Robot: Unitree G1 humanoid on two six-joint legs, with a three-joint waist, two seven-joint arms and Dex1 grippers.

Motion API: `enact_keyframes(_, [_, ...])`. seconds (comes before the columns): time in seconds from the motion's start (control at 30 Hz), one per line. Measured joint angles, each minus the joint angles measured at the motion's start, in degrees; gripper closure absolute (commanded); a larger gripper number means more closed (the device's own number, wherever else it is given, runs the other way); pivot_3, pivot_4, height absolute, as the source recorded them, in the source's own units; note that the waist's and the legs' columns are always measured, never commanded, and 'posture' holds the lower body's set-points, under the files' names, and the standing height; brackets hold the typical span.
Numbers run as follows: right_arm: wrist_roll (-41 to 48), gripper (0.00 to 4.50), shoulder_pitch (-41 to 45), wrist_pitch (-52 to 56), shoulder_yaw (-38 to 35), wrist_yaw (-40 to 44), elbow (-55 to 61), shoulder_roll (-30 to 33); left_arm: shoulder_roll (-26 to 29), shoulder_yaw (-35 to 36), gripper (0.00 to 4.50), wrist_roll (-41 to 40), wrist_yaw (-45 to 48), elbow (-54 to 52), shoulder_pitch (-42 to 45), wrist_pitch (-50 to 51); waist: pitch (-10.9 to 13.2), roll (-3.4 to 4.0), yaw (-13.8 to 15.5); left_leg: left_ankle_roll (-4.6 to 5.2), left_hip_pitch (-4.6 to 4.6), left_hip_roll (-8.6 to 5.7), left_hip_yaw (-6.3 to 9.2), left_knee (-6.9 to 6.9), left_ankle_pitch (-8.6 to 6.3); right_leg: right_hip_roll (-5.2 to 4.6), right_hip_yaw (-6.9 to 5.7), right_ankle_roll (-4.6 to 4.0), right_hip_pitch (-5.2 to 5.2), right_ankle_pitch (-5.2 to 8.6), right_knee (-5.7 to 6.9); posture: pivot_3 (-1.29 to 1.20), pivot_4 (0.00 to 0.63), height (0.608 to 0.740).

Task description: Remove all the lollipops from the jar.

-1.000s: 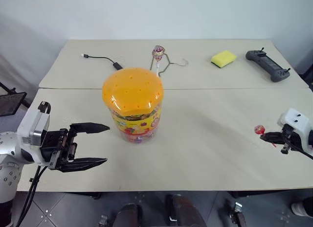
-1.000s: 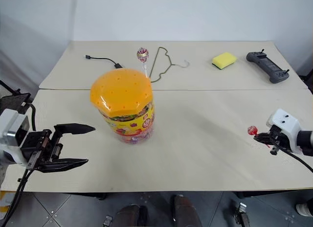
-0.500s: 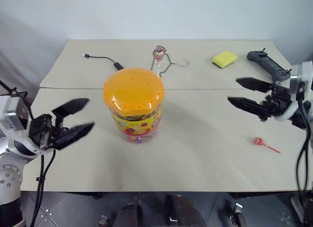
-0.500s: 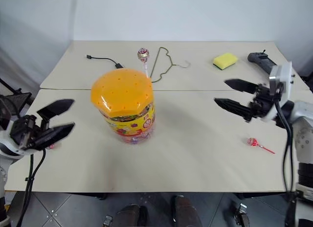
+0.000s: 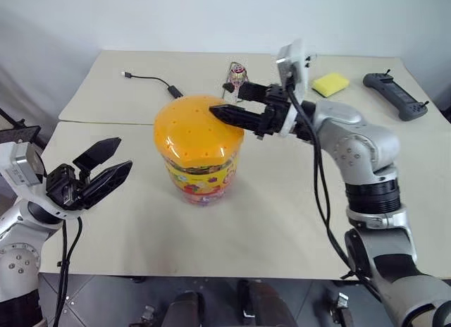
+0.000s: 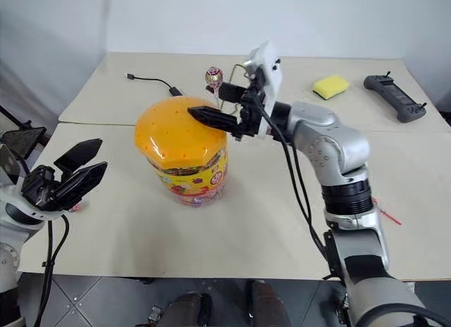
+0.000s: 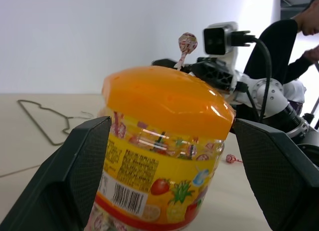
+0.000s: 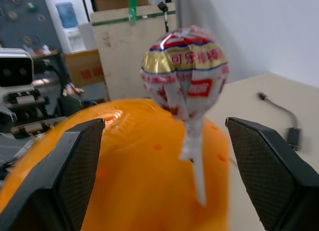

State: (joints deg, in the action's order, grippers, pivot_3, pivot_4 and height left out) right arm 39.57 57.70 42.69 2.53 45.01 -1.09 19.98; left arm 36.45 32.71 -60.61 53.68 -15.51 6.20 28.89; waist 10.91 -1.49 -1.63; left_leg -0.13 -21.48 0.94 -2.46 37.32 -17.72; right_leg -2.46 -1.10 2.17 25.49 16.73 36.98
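Note:
The jar point(image 5: 201, 154), a clear tub with a domed orange lid and a yellow label, stands mid-table. One lollipop point(image 8: 187, 71) in a red patterned wrapper stands upright in the lid's far side point(image 5: 239, 75). My right gripper point(image 5: 224, 99) hovers open over that side of the lid, its fingers either side of the lollipop and apart from it. Left of the jar, my left gripper point(image 5: 123, 153) is open, empty and aimed at the jar. Another lollipop point(image 7: 230, 159) lies on the table to the right, and a small pink one point(image 6: 73, 208) lies under the left gripper.
At the back of the table lie a black cable point(image 5: 151, 84), a wire hanger point(image 6: 239, 66), a yellow sponge point(image 5: 331, 83) and a black controller point(image 5: 394, 94). A person point(image 7: 279, 47) stands beyond the table in the left wrist view.
My right gripper let go of a lollipop on the table at the right, opened, then swung left and up to the jar's lid. The left gripper turned towards the jar.

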Motion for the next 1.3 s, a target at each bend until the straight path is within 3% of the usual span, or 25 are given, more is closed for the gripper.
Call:
enact_keyframes(0.37, [-2.2,4.48,1.1,-1.0,-0.5,2.3,-2.7,-0.5,0.0,0.0,0.36,-1.8,-1.3,-1.6,1.1,0.1,0.0,0.0,-0.2,0.01,0.07,0.0,0.0,0.0,0.0,0.01,-0.02,0.01,0.0,0.0,-0.05,0.0,0.15,0.74])
enact_keyframes(0.63, [2.1,4.48,5.3,-6.4,-9.0,9.5,-9.7,0.3,3.2,-1.6,0.36,-2.3,2.3,-1.9,4.6,1.4,0.0,0.0,-0.1,0.02,0.07,-0.04,-0.01,0.02,0.04,0.0,-0.01,0.01,-0.01,0.0,-0.01,0.0,0.15,0.74])
enact_keyframes(0.73, [3.4,4.48,6.9,-4.9,-11.8,12.1,-11.7,6.7,6.3,-2.8,0.36,-2.4,5.4,-2.0,5.2,3.0,0.0,0.0,0.1,0.05,0.06,-0.04,0.02,-0.03,0.02,-0.01,-0.03,0.01,-0.02,0.0,-0.09,0.0,0.15,0.74])
enact_keyframes(0.8, [1.1,4.48,6.0,-3.3,-10.5,14.7,-12.9,15.1,9.2,-3.7,0.36,-2.1,8.7,-2.4,5.2,3.4,0.0,0.0,0.4,0.09,0.0,-0.08,0.04,-0.08,0.0,-0.06,-0.03,0.0,-0.02,0.0,-0.23,0.0,0.15,0.74])
enact_keyframes(0.9, [-5.3,4.48,0.5,-1.4,-6.5,19.6,-13.7,28.8,12.3,-4.9,0.36,-0.7,13.7,-3.5,3.0,3.5,0.0,0.01,0.4,0.21,-0.02,-0.1,0.01,-0.21,-0.07,-0.07,-0.02,-0.01,-0.04,0.01,-0.56,0.0,0.15,0.74])
enact_keyframes(1.03, [-13.9,4.48,-12.9,0.1,-2.5,21.0,-15.1,40.0,13.4,-7.6,0.36,3.0,19.0,-3.7,0.7,2.3,0.0,0.06,-0.1,0.26,-0.01,-0.04,-0.19,-0.24,-0.1,-0.03,0.03,-0.01,-0.02,0.01,-0.66,0.0,0.15,0.74])
enact_keyframes(1.17, [-20.7,4.48,-25.2,-5.6,-1.0,19.6,-14.9,44.5,13.4,-8.8,0.36,4.7,20.3,-3.2,1.3,1.0,0.1,0.13,0.0,0.18,0.05,-0.04,-0.31,-0.14,-0.03,0.05,0.13,-0.01,-0.02,0.02,-0.51,0.0,0.15,0.74])
enact_keyframes(1.3, [-24.5,4.48,-34.2,-10.3,-1.1,16.7,-14.5,44.4,12.7,-10.0,0.36,6.8,20.5,-1.6,2.6,-0.5,0.1,0.13,-0.1,0.21,0.33,-0.11,-0.63,0.01,0.1,0.06,0.46,0.0,-0.08,0.0,-0.09,0.0,0.15,0.74])
